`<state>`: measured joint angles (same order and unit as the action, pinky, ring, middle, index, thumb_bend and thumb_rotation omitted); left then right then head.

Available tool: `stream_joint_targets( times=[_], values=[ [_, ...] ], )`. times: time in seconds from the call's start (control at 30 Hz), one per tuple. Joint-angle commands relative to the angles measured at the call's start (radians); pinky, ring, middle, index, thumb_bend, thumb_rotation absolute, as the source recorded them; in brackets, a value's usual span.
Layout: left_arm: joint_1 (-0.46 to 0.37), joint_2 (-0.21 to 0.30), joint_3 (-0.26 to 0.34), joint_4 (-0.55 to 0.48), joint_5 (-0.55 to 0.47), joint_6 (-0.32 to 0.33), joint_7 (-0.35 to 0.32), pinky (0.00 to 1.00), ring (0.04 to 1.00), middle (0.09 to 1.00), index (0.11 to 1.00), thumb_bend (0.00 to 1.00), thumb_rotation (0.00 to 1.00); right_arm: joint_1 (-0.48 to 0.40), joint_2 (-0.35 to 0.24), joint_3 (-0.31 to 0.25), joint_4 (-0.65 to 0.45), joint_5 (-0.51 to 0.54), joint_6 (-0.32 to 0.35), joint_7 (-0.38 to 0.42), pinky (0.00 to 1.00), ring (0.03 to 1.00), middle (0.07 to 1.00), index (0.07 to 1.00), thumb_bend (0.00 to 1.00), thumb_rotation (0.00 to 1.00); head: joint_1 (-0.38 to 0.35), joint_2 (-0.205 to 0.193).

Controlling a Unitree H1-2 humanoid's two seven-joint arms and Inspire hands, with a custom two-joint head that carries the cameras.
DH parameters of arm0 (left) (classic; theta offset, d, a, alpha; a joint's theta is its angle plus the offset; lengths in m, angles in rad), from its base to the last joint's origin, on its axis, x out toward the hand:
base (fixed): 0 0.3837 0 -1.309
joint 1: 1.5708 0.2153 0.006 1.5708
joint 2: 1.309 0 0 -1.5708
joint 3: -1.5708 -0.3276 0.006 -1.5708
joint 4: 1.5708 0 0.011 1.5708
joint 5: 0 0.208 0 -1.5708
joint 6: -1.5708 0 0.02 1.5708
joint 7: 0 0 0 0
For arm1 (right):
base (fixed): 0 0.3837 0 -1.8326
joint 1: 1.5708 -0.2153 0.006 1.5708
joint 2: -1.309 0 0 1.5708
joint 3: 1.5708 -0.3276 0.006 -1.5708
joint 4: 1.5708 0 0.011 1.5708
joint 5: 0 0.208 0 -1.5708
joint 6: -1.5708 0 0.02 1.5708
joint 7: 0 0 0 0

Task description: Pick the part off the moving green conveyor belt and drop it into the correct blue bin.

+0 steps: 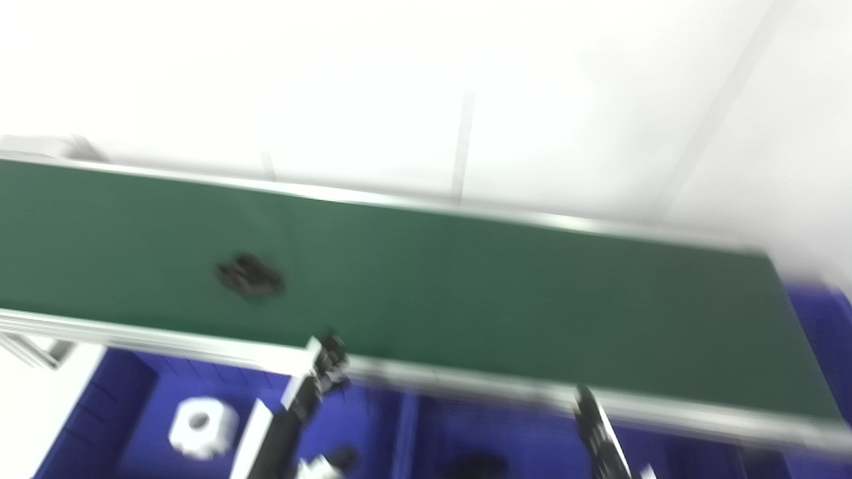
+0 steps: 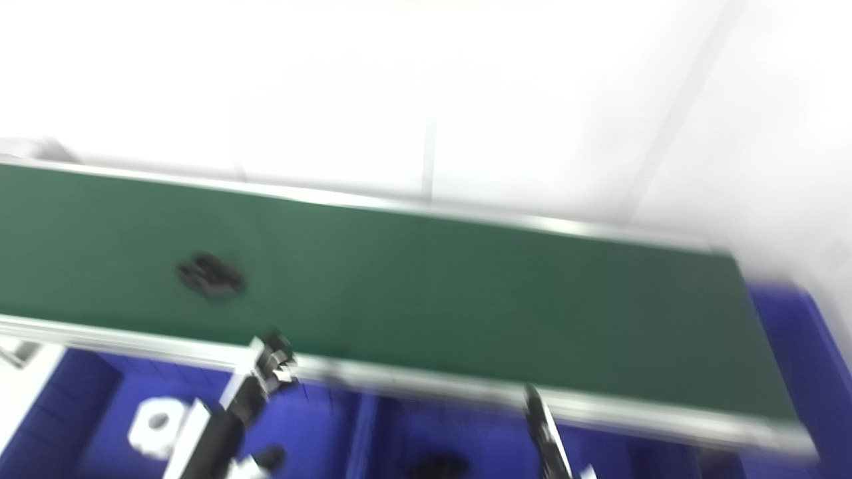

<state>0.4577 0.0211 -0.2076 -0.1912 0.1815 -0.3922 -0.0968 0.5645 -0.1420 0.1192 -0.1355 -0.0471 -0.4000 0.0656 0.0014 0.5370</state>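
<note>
We see a blurred scene: a dark part lies on the left stretch of the green conveyor belt, apart from both hands. Our left hand reaches up at the belt's near rail; our right hand hangs just below that rail. We cannot tell how either hand's fingers stand. Below, a blue bin holds a white gear-like part.

There are no words, numbers or signs to read here. Both views are blurry. The green conveyor belt, the blue bin and the dark part on the belt show no letters.
</note>
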Motion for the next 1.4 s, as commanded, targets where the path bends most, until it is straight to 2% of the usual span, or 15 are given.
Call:
stream_joint_targets(
  times=[0.0,0.23,0.4,0.47,0.57,0.6,0.67,0.7,0.8,0.83,0.9,1.0,1.07,1.17,1.37],
  values=[
    [-0.013,-0.008,-0.01,0.001,-0.001,-0.047,0.015,0.81,0.912,0.954,0.952,0.83,0.74,-0.005,-0.014,-0.008,-0.003,0.015,-0.06,0.01,1.0,1.0,1.0,1.0,0.85,0.85,0.016,-0.02],
    [-0.031,-0.023,-0.019,0.048,0.0,-0.071,0.025,0.79,0.907,0.949,0.928,0.84,0.71,-0.033,-0.029,-0.02,0.053,0.02,-0.069,0.018,1.0,1.0,1.0,1.0,0.85,0.84,0.071,-0.068],
    [-0.04,-0.025,-0.026,0.053,0.022,-0.074,0.043,0.73,0.874,0.932,0.913,0.83,0.72,-0.038,-0.035,-0.029,0.064,0.0,-0.07,0.011,1.0,1.0,1.0,1.0,0.87,0.86,0.093,-0.065],
    [-0.041,-0.024,-0.028,0.047,0.035,-0.074,0.052,0.7,0.863,0.926,0.908,0.82,0.72,-0.036,-0.024,-0.039,0.053,-0.003,-0.07,-0.009,1.0,1.0,1.0,1.0,0.86,0.83,0.1,-0.055],
    [-0.038,-0.023,-0.032,0.03,0.038,-0.064,0.054,0.69,0.859,0.925,0.906,0.81,0.72,-0.031,0.012,-0.062,0.029,-0.051,-0.07,-0.111,0.96,0.996,1.0,1.0,0.84,0.78,0.105,-0.03],
    [-0.038,-0.023,-0.033,0.025,0.038,-0.061,0.053,0.69,0.858,0.926,0.904,0.81,0.71,-0.031,0.021,-0.066,0.024,-0.072,-0.07,-0.15,0.89,0.951,0.983,1.0,0.86,0.75,0.105,-0.03],
    [-0.036,-0.02,-0.032,0.01,0.036,-0.053,0.052,0.69,0.858,0.926,0.903,0.81,0.71,-0.032,0.02,-0.056,0.003,-0.138,-0.07,-0.234,0.84,0.925,0.976,1.0,0.83,0.71,0.1,0.002],
    [-0.035,-0.019,-0.032,0.004,0.034,-0.05,0.051,0.69,0.859,0.927,0.904,0.81,0.7,-0.033,0.015,-0.047,-0.004,-0.159,-0.07,-0.261,0.83,0.916,0.975,1.0,0.81,0.68,0.1,0.005],
    [-0.036,-0.014,-0.03,-0.015,0.023,-0.035,0.046,0.71,0.867,0.93,0.905,0.82,0.69,-0.038,-0.001,-0.024,-0.04,-0.223,-0.07,-0.327,0.83,0.915,0.969,1.0,0.78,0.59,0.086,0.051],
    [-0.037,-0.012,-0.028,-0.02,0.022,-0.03,0.045,0.72,0.869,0.93,0.906,0.82,0.69,-0.039,-0.001,-0.025,-0.054,-0.242,-0.07,-0.332,0.83,0.919,0.974,1.0,0.77,0.55,0.086,0.051],
    [-0.04,-0.008,-0.024,-0.029,0.015,-0.018,0.042,0.74,0.877,0.931,0.908,0.83,0.69,-0.04,0.009,-0.039,-0.089,-0.3,-0.045,-0.315,0.85,0.936,0.995,1.0,0.77,0.51,0.071,0.071],
    [-0.047,0.001,-0.019,-0.04,0.002,-0.002,0.037,0.77,0.891,0.939,0.922,0.84,0.68,-0.06,0.015,-0.048,-0.154,-0.402,0.023,-0.282,0.85,0.935,0.992,1.0,0.81,0.53,0.037,0.095],
    [-0.051,0.006,-0.017,-0.048,-0.007,0.008,0.032,0.8,0.905,0.948,0.935,0.81,0.67,-0.089,0.021,-0.047,-0.203,-0.458,0.072,-0.25,0.78,0.899,0.956,0.975,0.85,0.48,0.015,0.108],
    [-0.055,0.011,-0.012,-0.06,-0.026,0.027,0.026,0.81,0.909,0.949,0.939,0.81,0.66,-0.144,0.037,-0.042,-0.255,-0.506,0.142,-0.205,0.74,0.865,0.928,0.941,0.89,0.45,-0.01,0.118],
    [-0.056,0.021,-0.002,-0.076,-0.026,0.053,0.025,0.82,0.925,0.966,0.975,0.79,0.7,-0.278,0.058,-0.026,-0.316,-0.578,0.288,-0.098,0.65,0.81,0.881,0.889,0.92,0.43,-0.052,0.141]
  ],
)
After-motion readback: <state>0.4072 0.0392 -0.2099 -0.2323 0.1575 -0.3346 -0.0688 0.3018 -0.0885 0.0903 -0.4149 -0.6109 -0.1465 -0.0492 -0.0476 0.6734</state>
